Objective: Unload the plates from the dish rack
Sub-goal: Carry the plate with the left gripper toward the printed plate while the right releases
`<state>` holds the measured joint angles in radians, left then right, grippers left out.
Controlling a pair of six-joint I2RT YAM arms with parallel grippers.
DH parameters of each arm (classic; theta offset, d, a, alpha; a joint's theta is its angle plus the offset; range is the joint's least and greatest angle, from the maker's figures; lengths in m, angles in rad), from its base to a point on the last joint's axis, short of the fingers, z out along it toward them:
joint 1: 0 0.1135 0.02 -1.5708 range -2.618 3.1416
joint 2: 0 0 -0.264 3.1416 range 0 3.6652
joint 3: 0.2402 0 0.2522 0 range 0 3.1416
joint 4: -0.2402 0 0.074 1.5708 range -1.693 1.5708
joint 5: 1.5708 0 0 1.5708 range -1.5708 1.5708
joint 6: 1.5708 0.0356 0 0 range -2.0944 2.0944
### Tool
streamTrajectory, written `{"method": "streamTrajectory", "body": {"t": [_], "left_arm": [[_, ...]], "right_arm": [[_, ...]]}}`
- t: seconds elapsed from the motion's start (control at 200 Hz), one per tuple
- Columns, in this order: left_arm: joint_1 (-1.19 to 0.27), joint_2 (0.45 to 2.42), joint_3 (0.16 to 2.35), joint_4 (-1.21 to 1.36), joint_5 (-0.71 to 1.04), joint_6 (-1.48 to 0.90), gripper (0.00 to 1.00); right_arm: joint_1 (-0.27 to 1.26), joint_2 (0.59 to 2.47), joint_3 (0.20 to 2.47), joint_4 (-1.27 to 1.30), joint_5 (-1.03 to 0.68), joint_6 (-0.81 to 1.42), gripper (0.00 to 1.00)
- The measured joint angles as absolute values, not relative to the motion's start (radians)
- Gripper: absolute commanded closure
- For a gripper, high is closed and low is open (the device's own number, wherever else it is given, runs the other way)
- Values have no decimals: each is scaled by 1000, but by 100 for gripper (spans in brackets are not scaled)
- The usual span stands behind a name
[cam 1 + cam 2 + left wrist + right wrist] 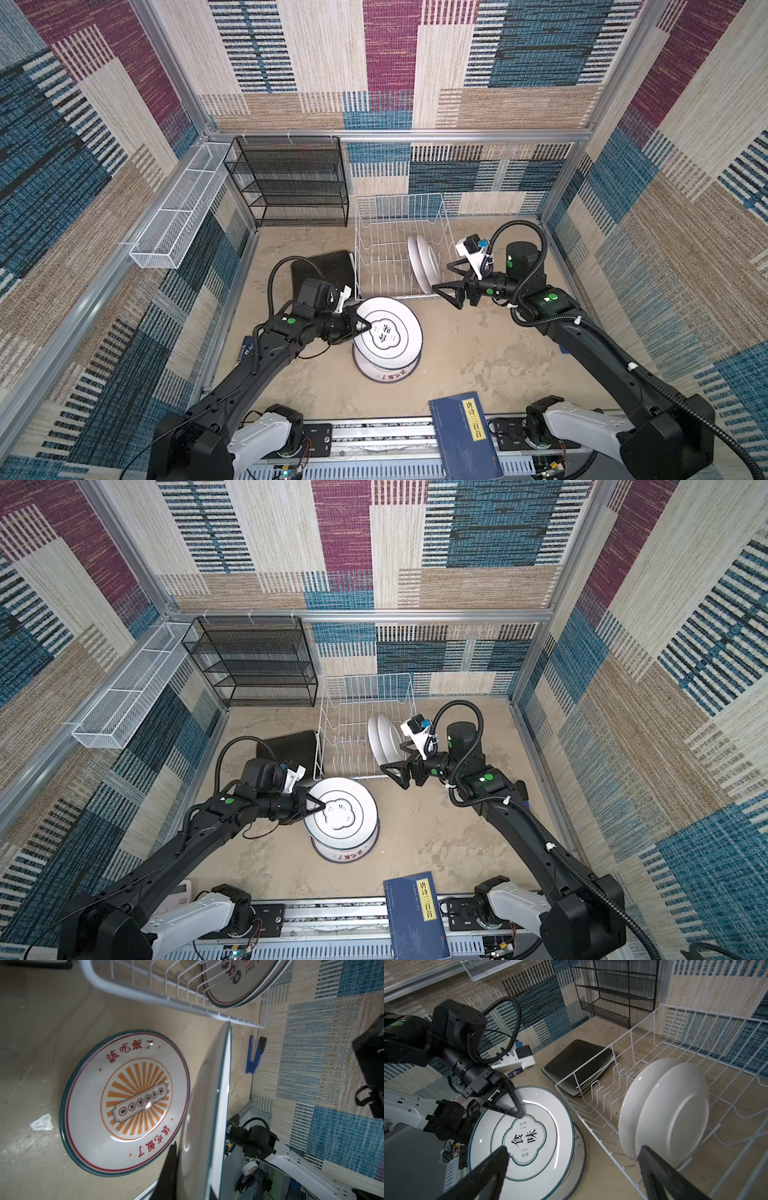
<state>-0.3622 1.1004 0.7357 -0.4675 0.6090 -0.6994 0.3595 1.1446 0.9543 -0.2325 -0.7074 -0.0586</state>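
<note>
Dish rack (357, 249) front rim close beside both my claws; emblem plate between them. My left claw (364, 326) pinches emblem plate (390, 334) rim, above sunburst plate (124, 1101). My right claw (441, 275) wide, empty, beside two racked white plates (424, 262).

black mesh shelf (286, 183): upper centre-left in both top views, against back wall, several tiers
white mesh trough (183, 203): left of shelf, running diagonally along left wall, split into compartments
blue book (465, 440): lower centre, lying across front metal rail (374, 432), yellow title strip with black characters
small blue-and-black object (254, 1054): on tabletop at foot of wall, kind unclear
tabletop (478, 345): beige, mottled
walls (390, 54): woven patchwork, blue, maroon, beige
</note>
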Motion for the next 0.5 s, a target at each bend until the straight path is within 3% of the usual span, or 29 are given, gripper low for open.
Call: {"method": "streamTrajectory", "body": {"t": [0.496], "left_arm": [[-362,1171,575,-351,587,-700,100]], "right_arm": [[371,1168,958,-247,-694,-88,1]]}}
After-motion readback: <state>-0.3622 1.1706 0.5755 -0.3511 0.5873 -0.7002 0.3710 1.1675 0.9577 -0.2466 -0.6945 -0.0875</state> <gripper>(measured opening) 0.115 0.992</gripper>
